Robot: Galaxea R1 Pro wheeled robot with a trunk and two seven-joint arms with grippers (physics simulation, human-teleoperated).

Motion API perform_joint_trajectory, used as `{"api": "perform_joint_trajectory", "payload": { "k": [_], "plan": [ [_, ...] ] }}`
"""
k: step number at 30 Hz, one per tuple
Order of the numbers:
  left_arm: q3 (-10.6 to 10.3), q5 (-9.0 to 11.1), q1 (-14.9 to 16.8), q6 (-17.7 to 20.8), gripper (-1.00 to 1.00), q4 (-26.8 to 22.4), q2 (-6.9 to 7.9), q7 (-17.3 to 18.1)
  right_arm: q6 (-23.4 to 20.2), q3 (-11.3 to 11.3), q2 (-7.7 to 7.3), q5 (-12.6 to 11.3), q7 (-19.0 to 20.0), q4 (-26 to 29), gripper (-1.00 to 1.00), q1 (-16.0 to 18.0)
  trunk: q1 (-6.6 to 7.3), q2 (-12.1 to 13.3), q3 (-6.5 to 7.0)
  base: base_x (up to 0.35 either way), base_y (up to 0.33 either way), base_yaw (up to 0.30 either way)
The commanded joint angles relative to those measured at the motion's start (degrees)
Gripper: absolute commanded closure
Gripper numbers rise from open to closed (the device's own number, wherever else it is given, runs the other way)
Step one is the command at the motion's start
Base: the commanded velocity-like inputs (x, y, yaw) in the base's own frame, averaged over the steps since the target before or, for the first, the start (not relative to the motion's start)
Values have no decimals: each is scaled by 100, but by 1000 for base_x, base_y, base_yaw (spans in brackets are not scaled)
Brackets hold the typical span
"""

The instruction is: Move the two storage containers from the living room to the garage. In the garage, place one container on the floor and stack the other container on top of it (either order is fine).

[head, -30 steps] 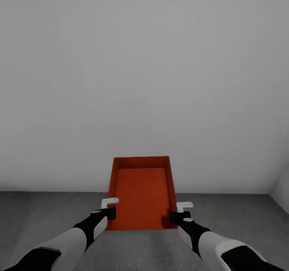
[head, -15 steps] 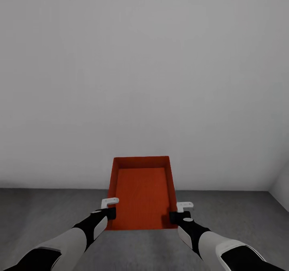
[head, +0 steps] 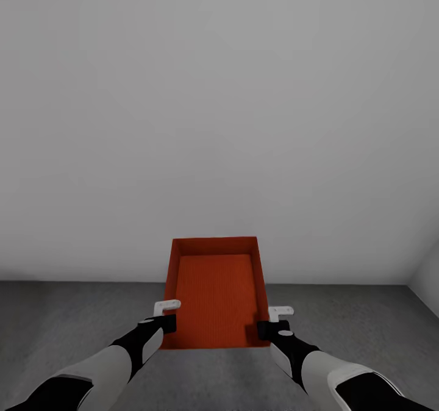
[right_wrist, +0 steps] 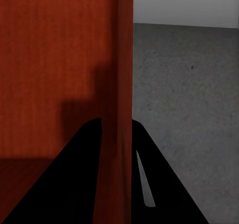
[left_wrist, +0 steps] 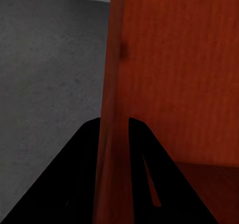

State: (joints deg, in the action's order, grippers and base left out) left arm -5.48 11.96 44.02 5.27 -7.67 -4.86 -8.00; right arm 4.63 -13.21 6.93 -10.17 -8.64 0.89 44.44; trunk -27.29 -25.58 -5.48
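A plain grey-white wall [head: 219, 124] meets the mottled dark grey concrete floor [head: 73, 313] under flat, even light.

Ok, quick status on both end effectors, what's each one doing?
Left end effector: shut on the left wall of the storage container.
Right end effector: shut on the container's right wall.

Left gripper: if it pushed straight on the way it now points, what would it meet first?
The left gripper is already clamped on the bin's side wall, so it would only slide along that wall. Past the bin, probably the grey floor, though depth is unclear.
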Motion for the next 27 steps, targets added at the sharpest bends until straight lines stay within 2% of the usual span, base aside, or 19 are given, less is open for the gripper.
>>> {"api": "perform_joint_trajectory", "payload": {
  "k": [1,27],
  "plan": [
    [179,-71,9,-8,100,-32,29,-298,29,-76,1,-96,-14,-265,100,4,-25,-55,-39,0,0,0],
    [179,-71,10,-1,100,-32,29,-298,29,-76,-7,-97,-14,-267,100,4,-596,-1098,-746,0,0,0]
  ]
}}
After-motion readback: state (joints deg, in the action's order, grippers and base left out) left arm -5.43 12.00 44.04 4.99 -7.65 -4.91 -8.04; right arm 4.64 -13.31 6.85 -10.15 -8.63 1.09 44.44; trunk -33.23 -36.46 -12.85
